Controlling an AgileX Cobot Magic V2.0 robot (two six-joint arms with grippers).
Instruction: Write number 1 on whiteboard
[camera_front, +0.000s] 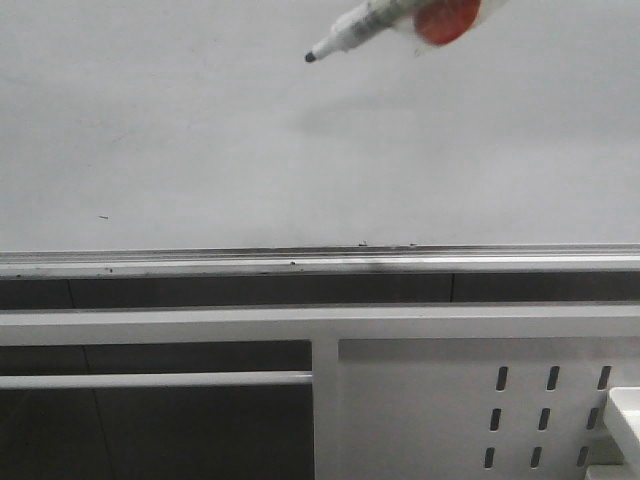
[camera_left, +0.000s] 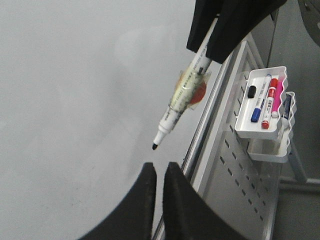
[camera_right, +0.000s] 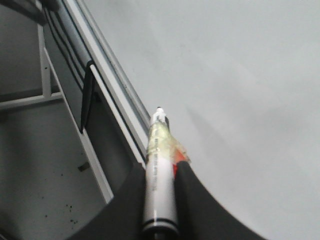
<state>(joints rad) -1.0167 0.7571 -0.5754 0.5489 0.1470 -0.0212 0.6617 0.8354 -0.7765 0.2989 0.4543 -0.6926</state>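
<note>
**Operator:** Holding what, exactly, is the right gripper (camera_right: 160, 200)?

**Technician:** A white marker pen (camera_right: 159, 170). Both black fingers (camera_right: 192, 200) are pressed against the barrel, one on each side. Clear tape and an orange tag (camera_front: 445, 20) are wrapped around the barrel ahead of the fingers.

**Operator:** Tip condition?

**Technician:** Uncapped; the black tip (camera_front: 310, 57) points down and to the left. In the front view it sits at the upper middle of the whiteboard (camera_front: 200, 130). Whether the tip touches the surface cannot be determined; a faint shadow lies just beside it.

**Operator:** Status of the left gripper (camera_left: 159, 200)?

**Technician:** Fingers nearly pressed together, with only a narrow slit between them and nothing in it. It sits out of the front view.

**Operator:** Location of the number 1?

**Technician:** No stroke is visible on the board; only tiny dark specks. The silver tray rail (camera_front: 300, 262) runs along the board's lower edge.

**Operator:** Other items?

**Technician:** A white perforated panel (camera_left: 235, 165) to the right carries a white tray (camera_left: 260, 131) holding several markers (camera_left: 267, 102).
</note>
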